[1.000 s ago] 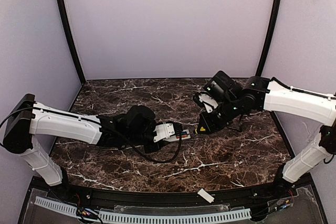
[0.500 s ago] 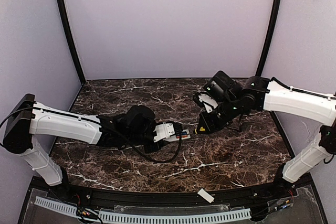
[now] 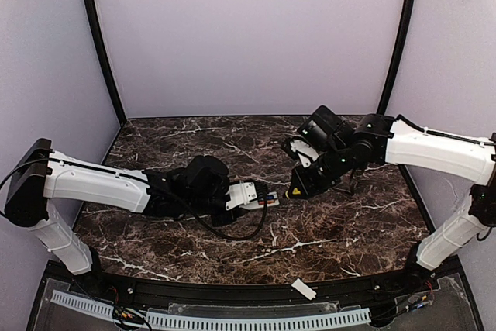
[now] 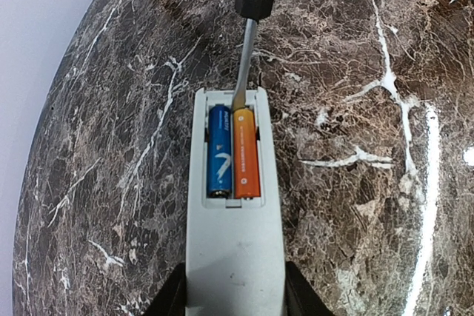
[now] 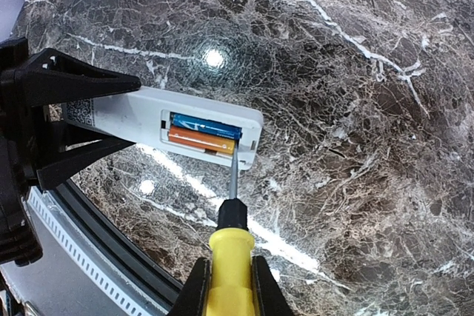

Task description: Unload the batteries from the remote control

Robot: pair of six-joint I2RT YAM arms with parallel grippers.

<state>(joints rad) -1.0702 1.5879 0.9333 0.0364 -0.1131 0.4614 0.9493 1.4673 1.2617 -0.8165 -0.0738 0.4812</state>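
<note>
Brown white-veined marble worktop point(image 3: 325, 230), lilac walls point(image 3: 248, 36). Left end effector point(image 4: 234, 290) pinches the white plastic remote control point(image 4: 233, 246) mid-worktop, compartment open; blue and orange batteries point(image 4: 246, 155) lie side by side inside, print unreadable. Right end effector point(image 5: 229, 286) is clamped on a yellow-handled screwdriver point(image 5: 230, 246), its tip at the orange cell's end.

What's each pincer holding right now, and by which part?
The left pincer clamps the remote control by its long edges near the sticker end; right pincer is shut on the screwdriver at its yellow handle.

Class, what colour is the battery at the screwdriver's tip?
Orange battery; left wrist view shows it best.
</note>
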